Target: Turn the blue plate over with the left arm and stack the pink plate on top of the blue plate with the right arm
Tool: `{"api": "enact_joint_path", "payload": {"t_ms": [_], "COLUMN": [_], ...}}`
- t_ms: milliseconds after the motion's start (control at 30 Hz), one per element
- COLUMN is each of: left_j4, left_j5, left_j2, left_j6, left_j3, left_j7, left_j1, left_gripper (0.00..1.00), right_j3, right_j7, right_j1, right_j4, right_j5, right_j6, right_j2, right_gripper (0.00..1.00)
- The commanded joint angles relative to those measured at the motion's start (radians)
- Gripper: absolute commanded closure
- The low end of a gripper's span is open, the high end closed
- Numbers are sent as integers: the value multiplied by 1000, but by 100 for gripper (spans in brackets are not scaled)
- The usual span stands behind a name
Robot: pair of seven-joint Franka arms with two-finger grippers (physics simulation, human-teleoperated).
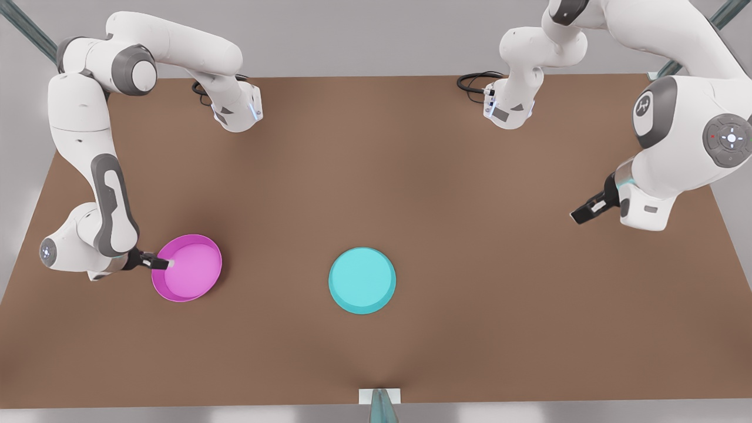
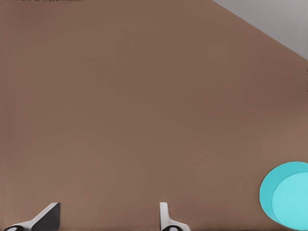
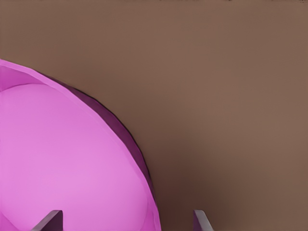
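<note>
The pink plate (image 1: 191, 271) sits upright on the table at the front view's left, its lighter inside facing up. My right gripper (image 1: 162, 263) is at its left rim, open, with the rim of the pink plate (image 3: 72, 159) running between the fingers of the right gripper (image 3: 127, 212). The blue plate (image 1: 362, 279) lies flat near the table's middle and seems to be base up. My left gripper (image 1: 580, 213) hangs open over the table at the front view's right, far from the blue plate (image 2: 288, 195). The left gripper (image 2: 109, 206) has nothing between its fingers.
The brown table (image 1: 470, 194) carries both arm bases at its far edge, with a black cable loop (image 1: 473, 82) by the base on the front view's right. A bracket (image 1: 379, 396) sits at the middle of the near edge.
</note>
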Motion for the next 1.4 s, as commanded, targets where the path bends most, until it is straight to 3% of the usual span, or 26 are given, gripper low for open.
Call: {"api": "enact_joint_path", "payload": {"t_ms": [0,200,267,333,367,467,667,867,1133,1367], "left_j4": [0,0,0,-7,-10,-10,-4,-3,-3,-1], "left_j5": [-21,-31,-32,-32,-32,-32,-31,-31,-31,-29], "left_j2": [-2,1,9,12,15,21,35,38,45,44], "left_j6": [-18,-17,-17,-17,-17,-15,-11,-17,-14,-18], "left_j3": [-2,-21,-21,-21,-22,-22,-21,-19,-19,-21], "left_j7": [452,451,436,431,431,434,429,439,435,435], "left_j1": [-2,-13,-11,-25,-32,-32,-32,-31,-32,-32], "left_gripper": [0,0,0,0,0,0,0,0,0,0], "right_j3": [0,0,0,2,2,2,5,153,155,155], "right_j7": [-114,-114,-119,-119,-148,-154,-180,-158,255,353], "right_j1": [4,3,3,-2,-3,-6,-2,27,464,586], "right_j4": [0,1,0,0,6,20,76,147,291,357], "right_j5": [8,8,8,8,8,8,39,112,260,283], "right_j6": [39,39,31,30,1,-45,-144,-211,-107,-35], "right_j2": [0,17,19,20,20,17,16,9,61,129], "right_gripper": [0,3,25,34,54,79,79,79,79,79]}}
